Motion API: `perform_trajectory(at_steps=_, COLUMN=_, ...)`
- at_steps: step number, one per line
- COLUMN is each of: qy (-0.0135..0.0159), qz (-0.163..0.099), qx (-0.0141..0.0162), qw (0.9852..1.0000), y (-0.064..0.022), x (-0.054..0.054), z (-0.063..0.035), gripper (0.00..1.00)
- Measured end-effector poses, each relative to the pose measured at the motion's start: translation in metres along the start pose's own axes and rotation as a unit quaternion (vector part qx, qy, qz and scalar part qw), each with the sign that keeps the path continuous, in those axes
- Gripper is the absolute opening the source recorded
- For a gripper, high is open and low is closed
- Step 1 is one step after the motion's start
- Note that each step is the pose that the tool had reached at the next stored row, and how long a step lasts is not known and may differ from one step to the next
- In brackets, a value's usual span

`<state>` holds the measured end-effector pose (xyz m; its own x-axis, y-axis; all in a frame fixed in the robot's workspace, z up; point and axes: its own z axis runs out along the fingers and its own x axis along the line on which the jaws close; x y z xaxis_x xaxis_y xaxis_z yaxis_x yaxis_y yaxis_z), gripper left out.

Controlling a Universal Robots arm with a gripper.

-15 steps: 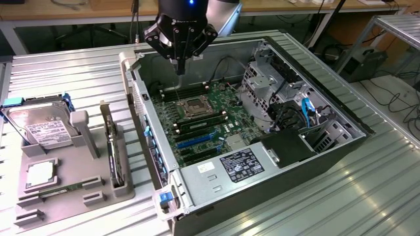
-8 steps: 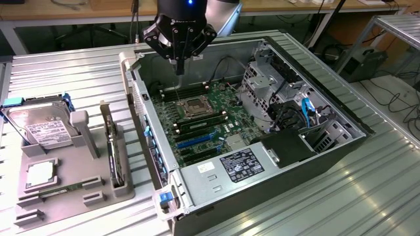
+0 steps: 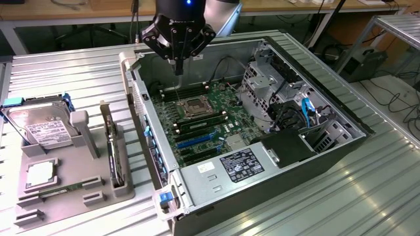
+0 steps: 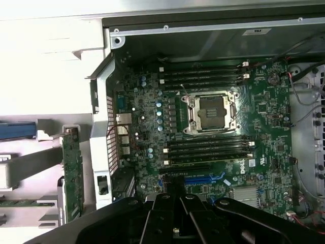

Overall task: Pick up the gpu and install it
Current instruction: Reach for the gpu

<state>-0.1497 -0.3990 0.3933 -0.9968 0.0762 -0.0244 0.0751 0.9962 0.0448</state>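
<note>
The gpu (image 3: 116, 157) stands on edge in a slot of the grey holder (image 3: 72, 199), at the exterior view's left of the open computer case (image 3: 217, 189). Its narrow silvery bracket points up at the far end. In the wrist view the gpu (image 4: 72, 173) shows its green board edge beside the case wall. My gripper (image 3: 178, 68) hangs over the far part of the motherboard (image 3: 203, 123), above the CPU socket (image 4: 210, 112). Its fingers are shut together with nothing between them. It is well apart from the gpu. The gripper (image 4: 173, 190) looks down at the CPU socket and memory slots.
A silver hard drive (image 3: 41, 129) with a white label leans in the holder, with a CPU chip (image 3: 39, 173) and a green memory stick (image 3: 62, 189) nearer the front. Inside the case sit a drive cage (image 3: 262, 83), cables and a power supply (image 3: 241, 164). The table is ribbed metal.
</note>
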Motion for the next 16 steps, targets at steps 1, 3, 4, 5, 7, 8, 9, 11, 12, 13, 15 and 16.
perform_trajectory(at_steps=1, qy=0.0000, qz=0.000, qx=0.0000, qw=1.0000, y=0.0000, x=0.0002, z=0.0000, gripper=0.11)
perform_trajectory(at_steps=3, qy=0.0000, qz=0.000, qx=0.0000, qw=1.0000, y=-0.0001, x=0.0010, z=-0.0001, gripper=0.11)
perform_trajectory(at_steps=4, qy=0.0000, qz=0.000, qx=0.0000, qw=1.0000, y=-0.0001, x=0.0015, z=-0.0001, gripper=0.11)
perform_trajectory(at_steps=5, qy=0.0000, qz=0.000, qx=0.0000, qw=1.0000, y=-0.0001, x=0.0016, z=-0.0001, gripper=0.11)
perform_trajectory(at_steps=7, qy=0.0000, qz=0.000, qx=0.0000, qw=1.0000, y=-0.0002, x=0.0020, z=-0.0001, gripper=0.11)
perform_trajectory(at_steps=8, qy=0.0000, qz=0.000, qx=0.0000, qw=1.0000, y=-0.0002, x=0.0022, z=-0.0001, gripper=0.11)
perform_trajectory(at_steps=9, qy=0.0000, qz=0.000, qx=0.0000, qw=1.0000, y=-0.0002, x=0.0023, z=-0.0001, gripper=0.11)
perform_trajectory(at_steps=11, qy=0.0000, qz=0.000, qx=0.0000, qw=1.0000, y=-0.0002, x=0.0027, z=-0.0001, gripper=0.11)
perform_trajectory(at_steps=12, qy=0.0000, qz=0.000, qx=0.0000, qw=1.0000, y=-0.0003, x=0.0029, z=-0.0001, gripper=0.11)
perform_trajectory(at_steps=13, qy=0.0000, qz=0.000, qx=0.0000, qw=1.0000, y=-0.0003, x=0.0030, z=-0.0001, gripper=0.11)
perform_trajectory(at_steps=15, qy=0.0000, qz=0.000, qx=0.0000, qw=1.0000, y=-0.0003, x=0.0035, z=-0.0001, gripper=0.11)
perform_trajectory(at_steps=16, qy=0.0000, qz=0.000, qx=0.0000, qw=1.0000, y=-0.0003, x=0.0037, z=-0.0001, gripper=0.11)
